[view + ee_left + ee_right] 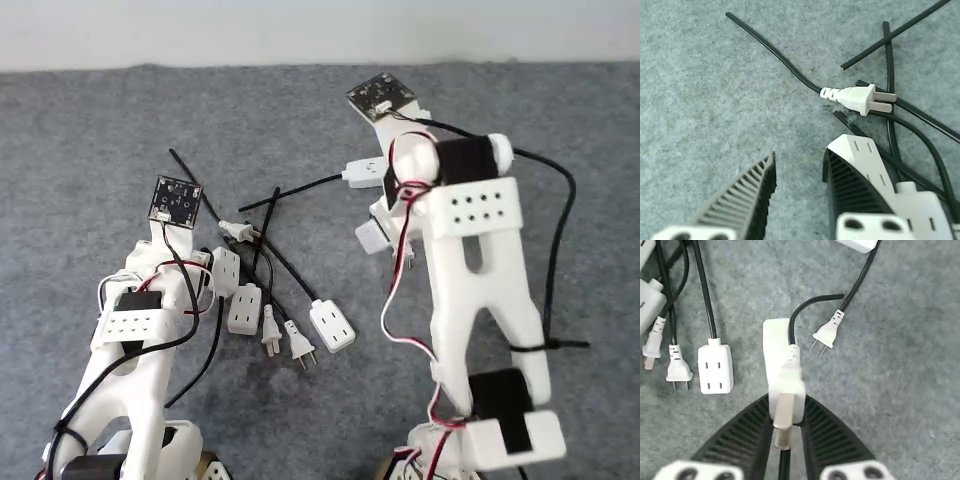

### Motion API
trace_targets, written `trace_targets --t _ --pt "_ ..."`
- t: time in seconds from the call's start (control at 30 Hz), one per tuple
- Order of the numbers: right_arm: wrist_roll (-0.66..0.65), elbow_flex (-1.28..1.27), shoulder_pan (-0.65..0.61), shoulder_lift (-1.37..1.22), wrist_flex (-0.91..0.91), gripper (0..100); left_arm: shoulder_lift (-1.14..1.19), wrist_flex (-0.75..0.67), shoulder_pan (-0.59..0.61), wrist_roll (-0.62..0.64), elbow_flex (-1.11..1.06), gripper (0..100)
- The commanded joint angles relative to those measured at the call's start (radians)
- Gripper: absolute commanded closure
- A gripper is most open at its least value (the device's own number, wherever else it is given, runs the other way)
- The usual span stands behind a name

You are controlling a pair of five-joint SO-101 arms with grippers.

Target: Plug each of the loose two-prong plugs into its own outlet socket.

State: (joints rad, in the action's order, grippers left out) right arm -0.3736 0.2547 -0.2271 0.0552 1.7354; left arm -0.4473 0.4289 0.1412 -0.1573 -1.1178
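My right gripper [785, 402] is shut on a white two-prong plug [787, 387], whose prongs point back toward the wrist. Its short black cord curls away, and a white block [774, 340] sits just behind it. In the high view this plug [362, 172] hangs beside the right arm's wrist. My left gripper [800, 155] is open just above the carpet with nothing between its fingers. A loose white plug [855, 97] lies a little ahead of it, and an outlet socket [862, 152] rests against one finger. Two more plugs [285, 340] and a two-outlet socket [332, 326] lie mid-table.
Black cords cross each other between the arms [265, 240]. Two sockets [237, 292] lie side by side next to the left arm. Another loose plug [827, 334] lies on the carpet beyond the right gripper, its cord running to a socket [855, 244]. Bare grey carpet [80, 150] spreads to the far left.
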Motion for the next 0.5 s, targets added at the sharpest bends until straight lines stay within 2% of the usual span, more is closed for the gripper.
trace_targets --t 0.0,0.47 --pt "0.005 0.052 -0.004 0.117 0.053 99.1 -0.006 -0.025 0.000 -0.020 0.004 84" --pt "0.005 0.029 -0.005 0.308 0.054 99.1 -0.006 -0.025 0.000 -0.020 0.004 84"
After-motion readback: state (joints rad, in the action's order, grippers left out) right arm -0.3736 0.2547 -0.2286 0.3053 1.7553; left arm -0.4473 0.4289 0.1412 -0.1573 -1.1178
